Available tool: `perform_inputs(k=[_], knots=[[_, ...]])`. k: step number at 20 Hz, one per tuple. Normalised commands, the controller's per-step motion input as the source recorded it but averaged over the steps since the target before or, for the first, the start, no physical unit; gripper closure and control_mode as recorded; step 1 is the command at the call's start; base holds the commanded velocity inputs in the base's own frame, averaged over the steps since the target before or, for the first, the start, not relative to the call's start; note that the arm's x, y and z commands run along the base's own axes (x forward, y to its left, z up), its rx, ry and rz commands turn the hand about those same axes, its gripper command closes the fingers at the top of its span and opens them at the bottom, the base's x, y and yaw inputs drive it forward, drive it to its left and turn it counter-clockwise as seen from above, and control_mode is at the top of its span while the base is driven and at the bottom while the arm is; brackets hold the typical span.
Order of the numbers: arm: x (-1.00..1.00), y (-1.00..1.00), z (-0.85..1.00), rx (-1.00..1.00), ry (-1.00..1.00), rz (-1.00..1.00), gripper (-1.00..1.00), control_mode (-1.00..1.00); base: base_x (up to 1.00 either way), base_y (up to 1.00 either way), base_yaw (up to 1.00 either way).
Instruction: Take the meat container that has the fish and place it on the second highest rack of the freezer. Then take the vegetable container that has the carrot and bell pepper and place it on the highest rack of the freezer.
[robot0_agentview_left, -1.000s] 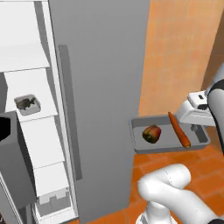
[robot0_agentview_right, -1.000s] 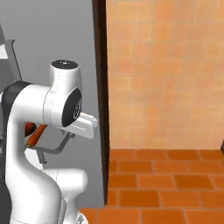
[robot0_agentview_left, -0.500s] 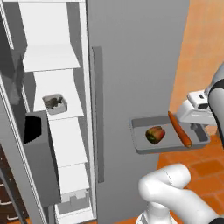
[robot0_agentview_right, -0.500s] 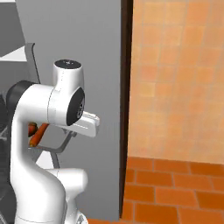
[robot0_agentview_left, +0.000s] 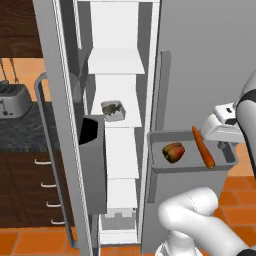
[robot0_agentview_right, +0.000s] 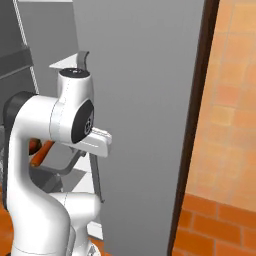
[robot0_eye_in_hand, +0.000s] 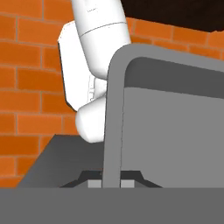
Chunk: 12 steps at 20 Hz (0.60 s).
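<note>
My end effector (robot0_eye_in_hand: 111, 183) grips the rim of the grey vegetable container (robot0_agentview_left: 190, 163), holding carrot (robot0_agentview_left: 203, 147) and bell pepper (robot0_agentview_left: 173, 152), right of the open freezer (robot0_agentview_left: 118, 125).

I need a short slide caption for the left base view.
Gripper carries vegetable container toward open freezer.

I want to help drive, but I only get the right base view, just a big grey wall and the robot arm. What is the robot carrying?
Observer: In the left base view, a grey tray with a carrot and a bell pepper, held by its right edge.
Operator: Is the gripper really pinching it?
Observer: Yes, in the hand view the gripper is shut on the tray's rim.
Operator: Where's the fish?
Observer: The fish lies in its container on a white rack inside the open freezer.
</note>
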Motion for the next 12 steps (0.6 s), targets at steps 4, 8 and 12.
perform_inputs(k=[4, 8, 12], knots=[[0.00, 0.00, 0.00, 0.00, 0.00, 0.00, 1.00, 1.00, -0.11, -0.05, 0.33], [0.00, 0.00, 0.00, 0.00, 0.00, 0.00, 1.00, 1.00, 0.00, 0.00, 0.01], [0.00, 0.00, 0.00, 0.00, 0.00, 0.00, 1.00, 1.00, 0.00, 0.08, -0.08]])
